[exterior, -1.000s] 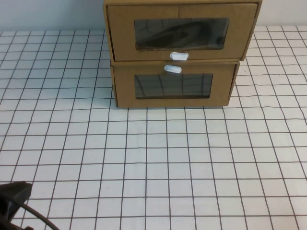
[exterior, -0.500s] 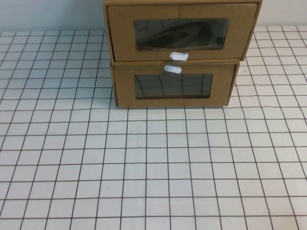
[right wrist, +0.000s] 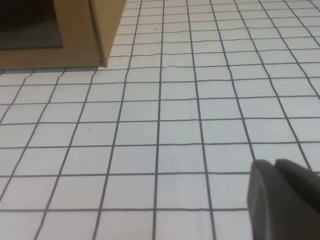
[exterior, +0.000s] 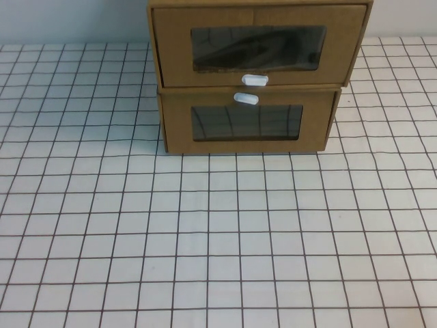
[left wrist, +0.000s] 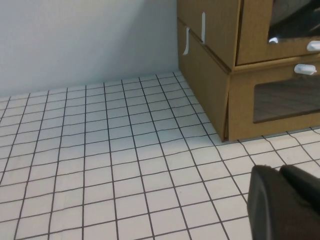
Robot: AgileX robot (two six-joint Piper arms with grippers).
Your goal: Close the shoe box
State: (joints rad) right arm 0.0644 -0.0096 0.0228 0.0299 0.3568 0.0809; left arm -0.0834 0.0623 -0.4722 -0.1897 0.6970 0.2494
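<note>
The shoe box (exterior: 341, 48) is the upper of two stacked cardboard boxes at the table's far middle. It has a clear window (exterior: 258, 48) with a white pull tab (exterior: 255, 80) below it. In the left wrist view the shoe box (left wrist: 252, 30) has its front standing slightly forward of the box beneath. My left gripper (left wrist: 277, 169) is shut and empty, high over the table, some way in front of the boxes and to their left. My right gripper (right wrist: 274, 163) is also shut and empty, out in front of the stack's right corner. Neither gripper shows in the high view.
The lower cardboard box (exterior: 177, 123) carries the shoe box and has its white tab (exterior: 246, 98) above its window. Its corner (right wrist: 107, 25) shows in the right wrist view. White gridded table (exterior: 218, 232) spreads in front. A grey wall (left wrist: 85, 40) stands behind.
A dark part of my left arm at the high view's lower left corner has drawn out of sight. The boxes have not moved.
</note>
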